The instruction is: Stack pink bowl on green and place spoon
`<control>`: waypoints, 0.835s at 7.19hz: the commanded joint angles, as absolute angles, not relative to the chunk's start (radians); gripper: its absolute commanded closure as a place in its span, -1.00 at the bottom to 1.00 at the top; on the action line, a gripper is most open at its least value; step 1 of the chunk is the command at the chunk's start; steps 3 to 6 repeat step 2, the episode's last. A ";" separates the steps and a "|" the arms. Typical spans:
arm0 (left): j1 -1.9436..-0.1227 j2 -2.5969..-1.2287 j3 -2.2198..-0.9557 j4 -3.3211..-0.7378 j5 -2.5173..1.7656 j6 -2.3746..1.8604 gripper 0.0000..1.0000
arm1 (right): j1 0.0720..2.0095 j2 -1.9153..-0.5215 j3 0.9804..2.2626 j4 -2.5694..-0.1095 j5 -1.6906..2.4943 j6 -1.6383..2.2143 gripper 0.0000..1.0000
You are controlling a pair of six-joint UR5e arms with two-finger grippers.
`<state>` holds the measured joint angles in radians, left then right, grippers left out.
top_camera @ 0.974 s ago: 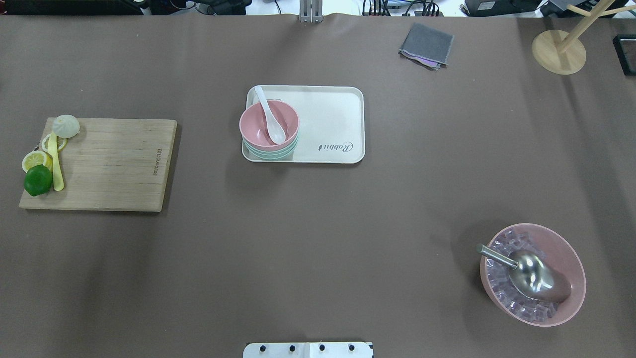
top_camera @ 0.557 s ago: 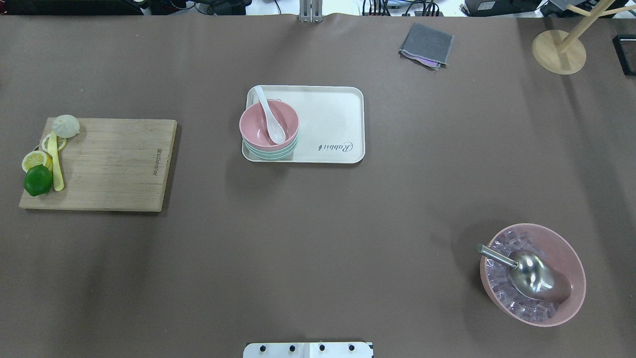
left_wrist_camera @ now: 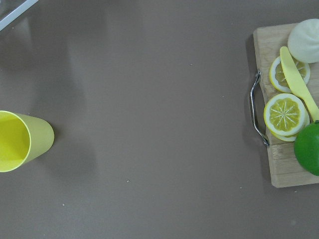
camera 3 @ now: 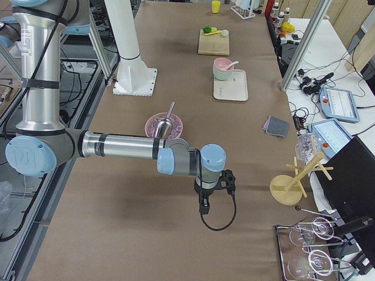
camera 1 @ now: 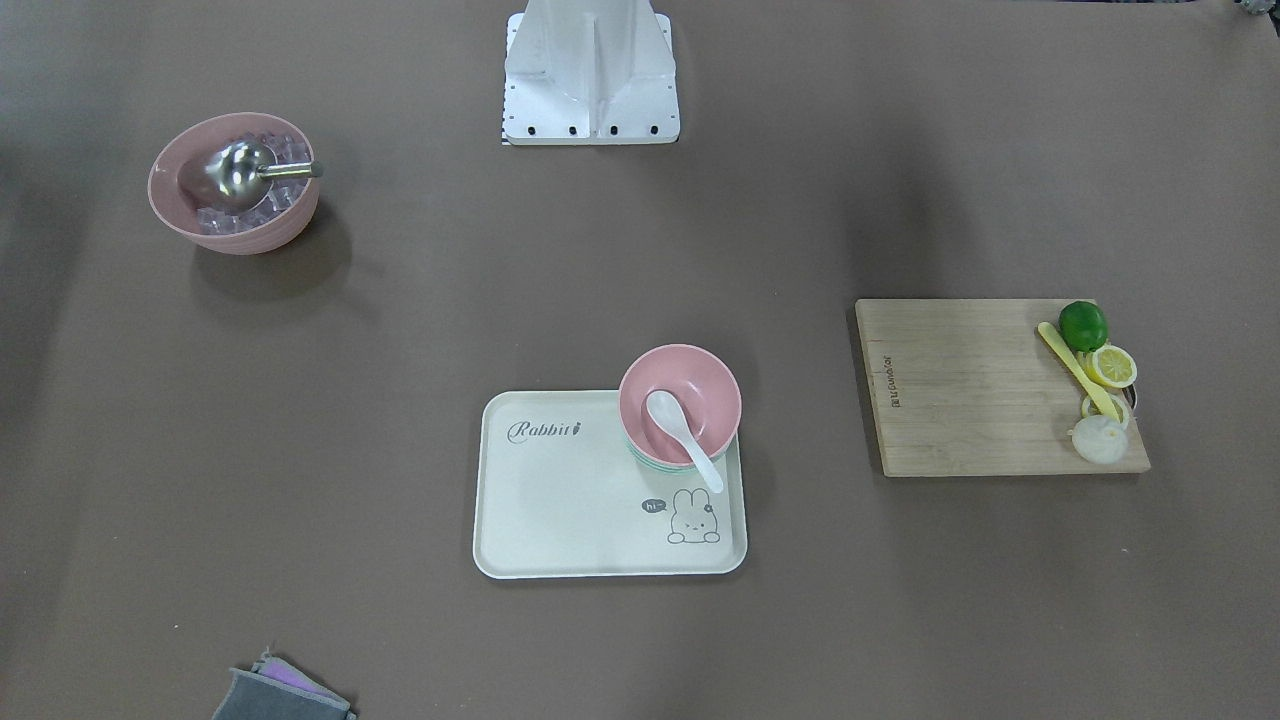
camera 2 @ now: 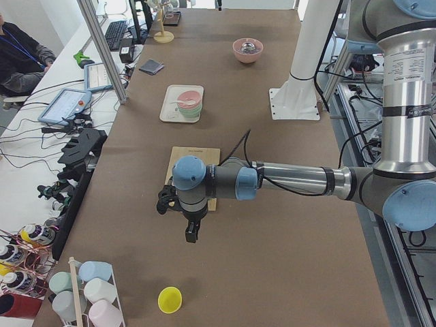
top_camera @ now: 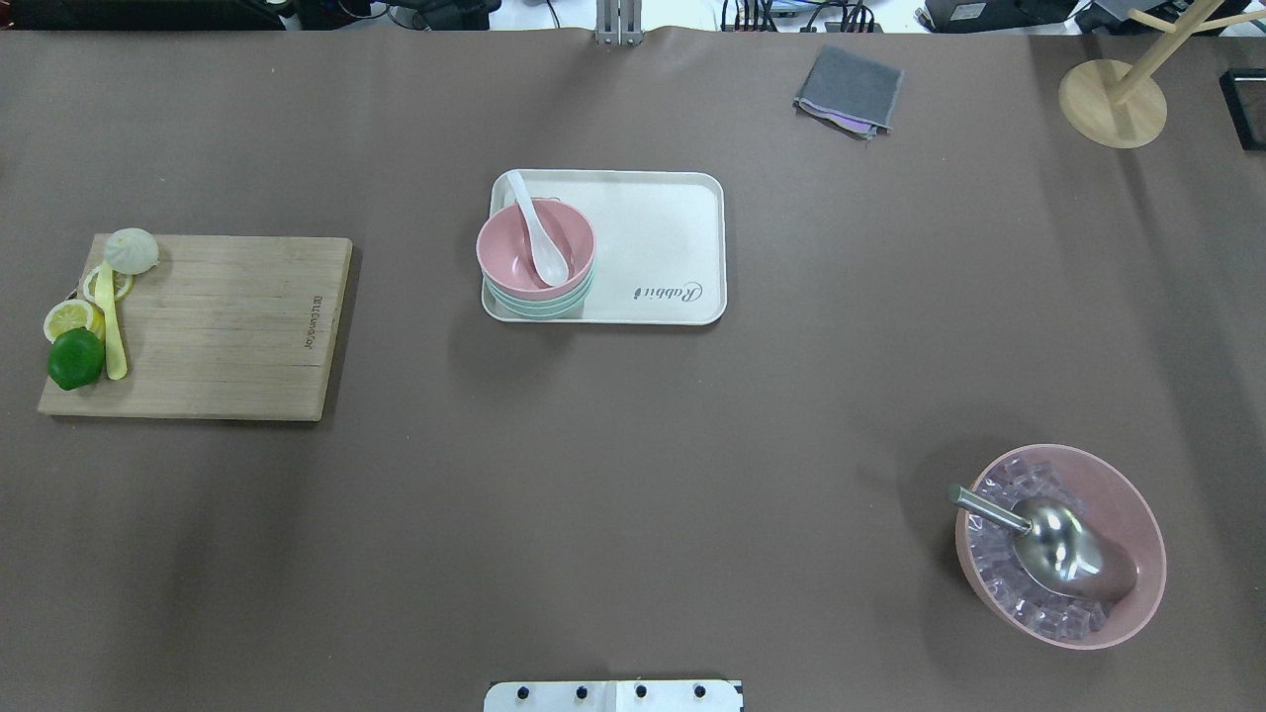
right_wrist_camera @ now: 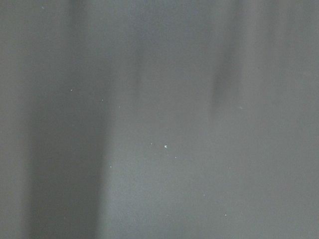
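Note:
The pink bowl (top_camera: 519, 259) sits stacked on the green bowl (top_camera: 539, 306) at the left end of the cream tray (top_camera: 653, 247). The white spoon (top_camera: 539, 237) lies in the pink bowl with its handle over the far rim. The stack also shows in the front view, with the pink bowl (camera 1: 700, 395) holding the spoon (camera 1: 685, 440) on the tray (camera 1: 560, 500). Both arms are away from the tray. My left gripper (camera 2: 190, 235) hangs past the cutting board's end. My right gripper (camera 3: 203, 206) hangs beyond the ice bowl. I cannot tell whether either is open.
A wooden cutting board (top_camera: 218, 326) with a lime, lemon slices, a yellow knife and a bun lies at the left. A large pink bowl (top_camera: 1137, 534) with ice and a metal scoop stands front right. A grey cloth (top_camera: 849, 89), a wooden stand (top_camera: 1113, 104) and a yellow cup (left_wrist_camera: 20, 142) are about.

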<state>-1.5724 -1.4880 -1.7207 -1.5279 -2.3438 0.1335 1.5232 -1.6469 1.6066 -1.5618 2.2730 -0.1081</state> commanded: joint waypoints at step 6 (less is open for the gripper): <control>-1.572 -1.488 -1.721 -1.528 -2.345 0.133 -0.96 | 1.522 -1.647 1.606 -1.562 2.273 -0.109 -1.00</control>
